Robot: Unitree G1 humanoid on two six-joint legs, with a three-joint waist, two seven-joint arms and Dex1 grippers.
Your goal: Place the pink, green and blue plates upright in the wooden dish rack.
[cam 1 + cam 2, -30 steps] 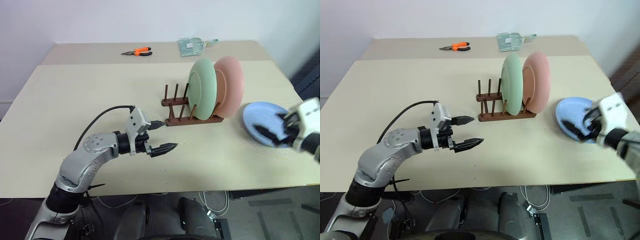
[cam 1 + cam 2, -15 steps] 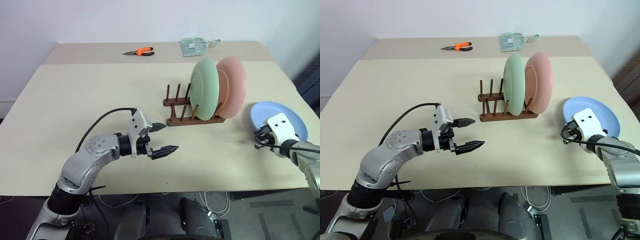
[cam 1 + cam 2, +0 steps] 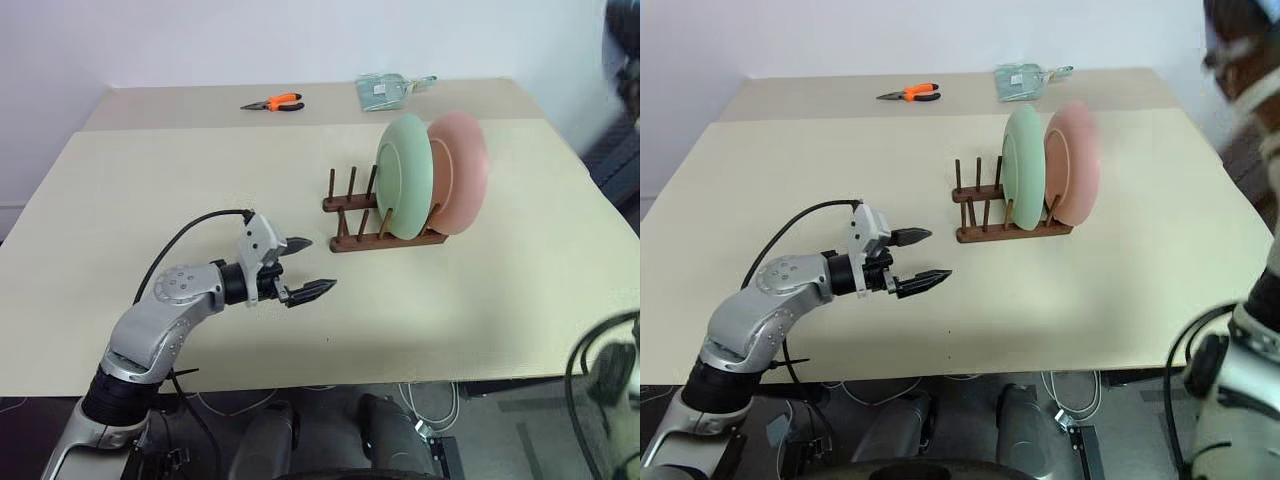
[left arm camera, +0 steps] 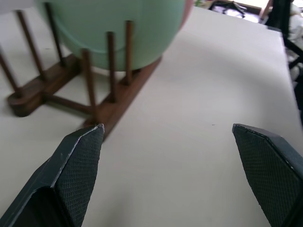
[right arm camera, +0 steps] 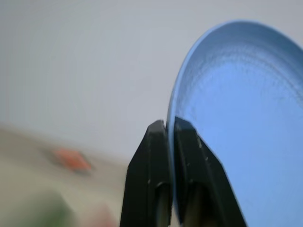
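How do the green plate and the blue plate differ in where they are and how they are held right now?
The green plate stands upright between pegs of the wooden dish rack, beside the pink plate; the blue plate is off the table, its rim pinched in the right gripper. Nothing grips the green plate; the blue plate is clamped by shut jaws. Both are round and shallow.

The blue plate (image 5: 241, 123) pinched between the right gripper (image 5: 169, 130)'s smooth black fingers looks like matt plastic with a fine grainy texture. The left gripper (image 4: 168, 142) has dark pads (image 4: 78, 165) with a knurled, rubbery surface. Just ahead of them stands the wooden dish rack (image 4: 90, 90), dark brown with a slight sheen, holding the matt green plate (image 4: 113, 23) and the matt pink plate (image 3: 462, 170). The table (image 4: 189, 118) beneath is smooth, pale and matt.
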